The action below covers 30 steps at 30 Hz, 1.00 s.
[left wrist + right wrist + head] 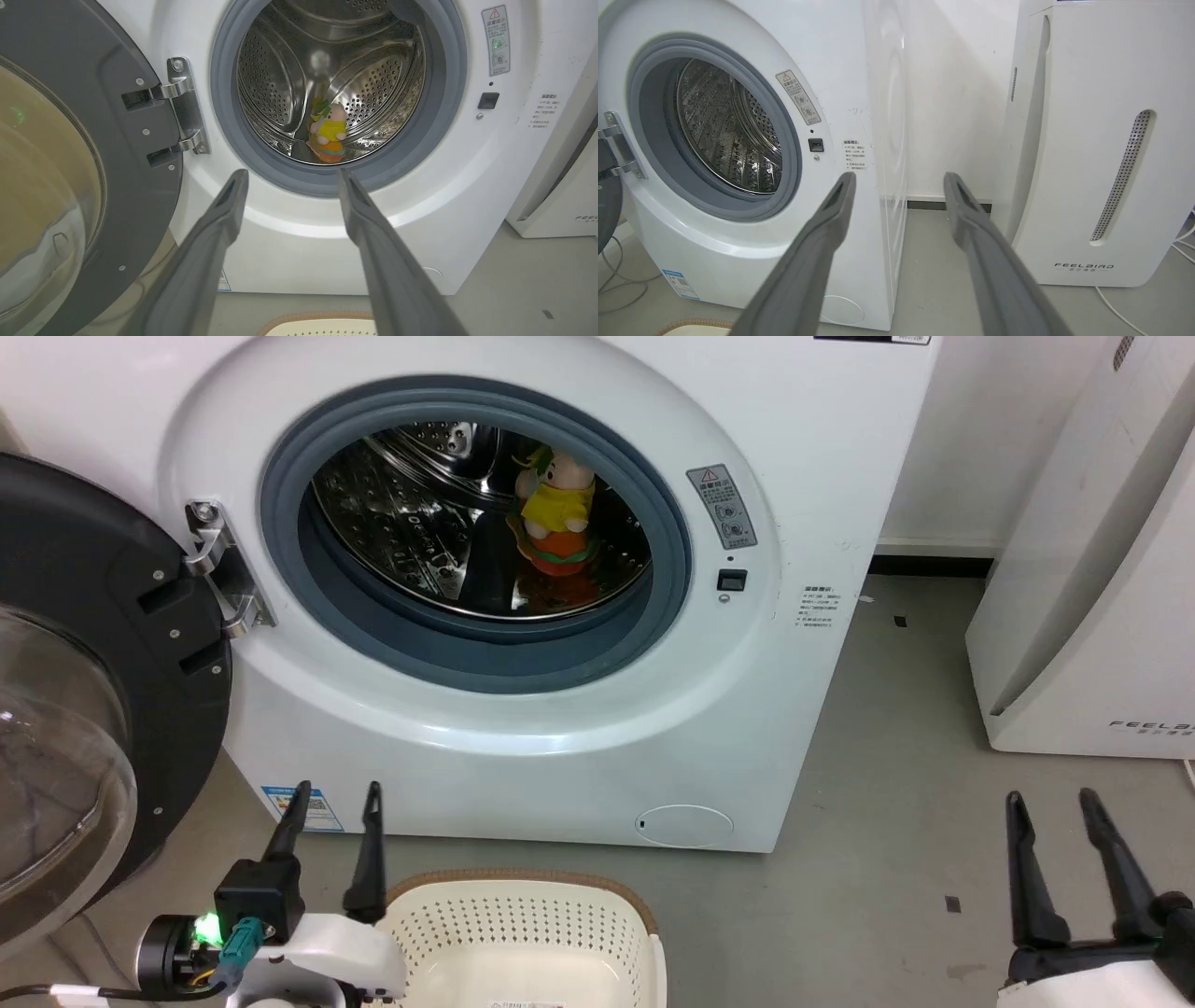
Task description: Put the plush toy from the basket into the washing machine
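- The plush toy point(557, 513) rests inside the washing machine point(831, 457), orange base lowest on the bottom of the steel drum point(411, 513). It sits well behind the grey seal point(280, 523), so we judge the placing done.
- Our left jaws stand spread and hold nothing. They are low before the port, near the basket point(523, 919), and point at the opening.
- Our right jaws are likewise spread and empty, off to the side over the floor point(887, 803), near the white appliance point(1083, 616).
- The door point(103, 616) hangs wide on its hinge, so the port is free.
- We see no toy in the visible part of the basket.
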Available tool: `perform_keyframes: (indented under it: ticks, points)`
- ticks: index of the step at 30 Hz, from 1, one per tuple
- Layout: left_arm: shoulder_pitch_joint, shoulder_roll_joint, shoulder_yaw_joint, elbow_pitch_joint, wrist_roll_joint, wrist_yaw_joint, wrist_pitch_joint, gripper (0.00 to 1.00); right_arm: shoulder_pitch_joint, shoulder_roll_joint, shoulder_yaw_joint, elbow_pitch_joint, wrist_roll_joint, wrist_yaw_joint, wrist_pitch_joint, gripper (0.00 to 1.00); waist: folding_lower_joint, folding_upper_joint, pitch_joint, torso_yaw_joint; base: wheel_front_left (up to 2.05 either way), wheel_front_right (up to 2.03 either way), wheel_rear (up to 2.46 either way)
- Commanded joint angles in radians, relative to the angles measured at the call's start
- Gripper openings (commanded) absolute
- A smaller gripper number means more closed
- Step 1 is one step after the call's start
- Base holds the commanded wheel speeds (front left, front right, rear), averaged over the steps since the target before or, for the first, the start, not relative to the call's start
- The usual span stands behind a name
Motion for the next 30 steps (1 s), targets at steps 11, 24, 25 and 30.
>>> perform_keyframes:
  ticks: [11,24,25,30]
  points:
    - [0.007,-0.001,-0.002,-0.017,0.002,0.003,0.018,0.00,-0.004,0.000,0.012,0.000,-0.006,0.000,0.017,0.00,0.0002,0.0000,-0.001,-0.004,0.00,0.00,0.00]
    - [0.017,-0.004,-0.006,-0.044,0.006,0.008,0.045,0.00,-0.010,0.000,0.029,-0.002,-0.015,0.000,0.044,0.00,0.0002,0.0000,-0.002,-0.011,0.00,0.00,0.00]
    - [0.018,-0.004,-0.007,-0.046,0.007,0.008,0.047,0.00,-0.010,0.000,0.030,-0.002,-0.016,0.000,0.046,0.00,0.0002,0.0000,-0.003,-0.011,0.00,0.00,0.00]
    - [0.022,-0.005,-0.008,-0.056,0.008,0.010,0.057,0.00,-0.012,0.000,0.036,-0.002,-0.019,0.000,0.056,0.00,0.0002,0.0000,-0.003,-0.014,0.00,0.00,0.00]
